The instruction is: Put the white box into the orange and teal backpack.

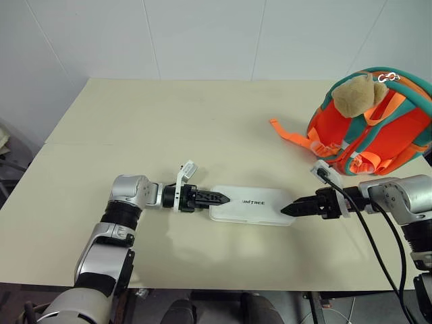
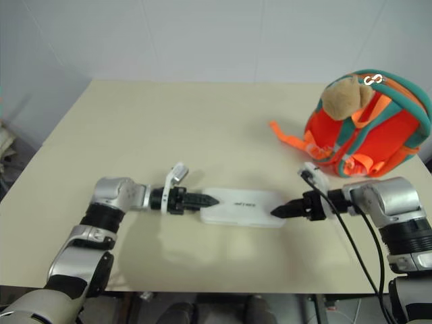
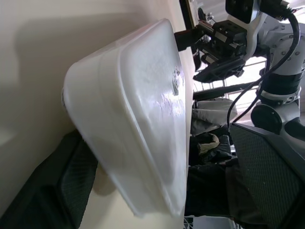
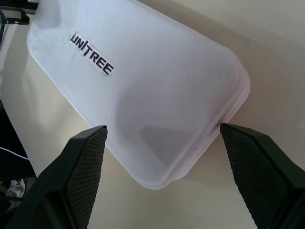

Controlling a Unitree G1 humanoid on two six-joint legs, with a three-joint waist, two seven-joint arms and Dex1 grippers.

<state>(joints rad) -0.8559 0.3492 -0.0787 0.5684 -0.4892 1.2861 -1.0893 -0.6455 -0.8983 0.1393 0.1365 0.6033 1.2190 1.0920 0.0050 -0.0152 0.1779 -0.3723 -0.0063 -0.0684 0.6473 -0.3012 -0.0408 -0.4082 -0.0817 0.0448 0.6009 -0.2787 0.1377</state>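
The cream worktop [image 1: 169, 121] carries everything. The orange and teal backpack [image 1: 378, 128], tan plush on top, lies just beyond the right claw [image 1: 287, 210], nothing between. The white box [image 1: 251, 204], flat, round-cornered, dark-lettered, lies between both claws. The left claw [image 1: 223, 199] and the right straddle its ends, both spread, unclenched.

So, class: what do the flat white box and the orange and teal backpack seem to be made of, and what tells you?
Flat white box: probably moulded plastic, semi-gloss; soft highlights, rounded corners, a seam along its edge. Orange and teal backpack: woven fabric, matte; webbing straps and a slumped shape suggest cloth.
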